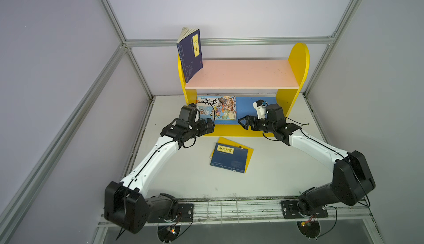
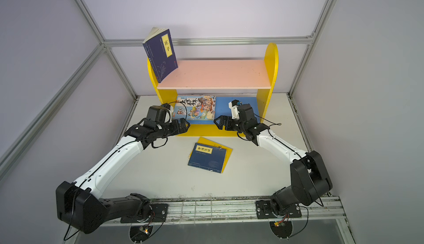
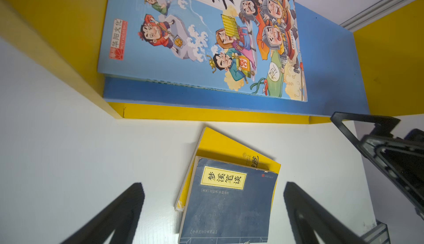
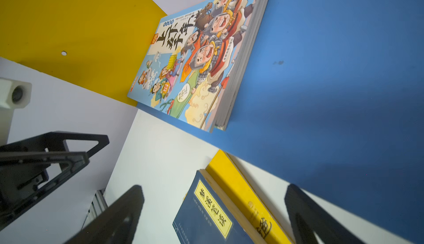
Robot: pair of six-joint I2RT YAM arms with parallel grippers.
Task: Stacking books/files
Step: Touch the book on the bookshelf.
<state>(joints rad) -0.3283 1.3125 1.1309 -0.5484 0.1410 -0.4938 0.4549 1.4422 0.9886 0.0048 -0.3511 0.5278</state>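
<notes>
A navy book (image 1: 229,159) with a yellow title strip lies on a yellow book (image 1: 249,154) on the white table, in front of the shelf. A light blue cartoon book (image 1: 218,107) tops a flat stack on the blue lower board. Another navy book (image 1: 190,54) stands on the pink upper board, leaning on the yellow side panel. My left gripper (image 1: 210,125) and right gripper (image 1: 242,122) hover open and empty at the shelf's front edge, facing each other. In the wrist views the navy book (image 3: 229,208) (image 4: 202,222) lies below and between the open fingers.
The yellow shelf has a pink upper board (image 1: 243,74), a blue lower board (image 1: 252,107) and rounded side panels (image 1: 298,61). Aluminium frame posts and grey walls enclose the table (image 1: 183,174). The arm bases sit on a rail at the front edge.
</notes>
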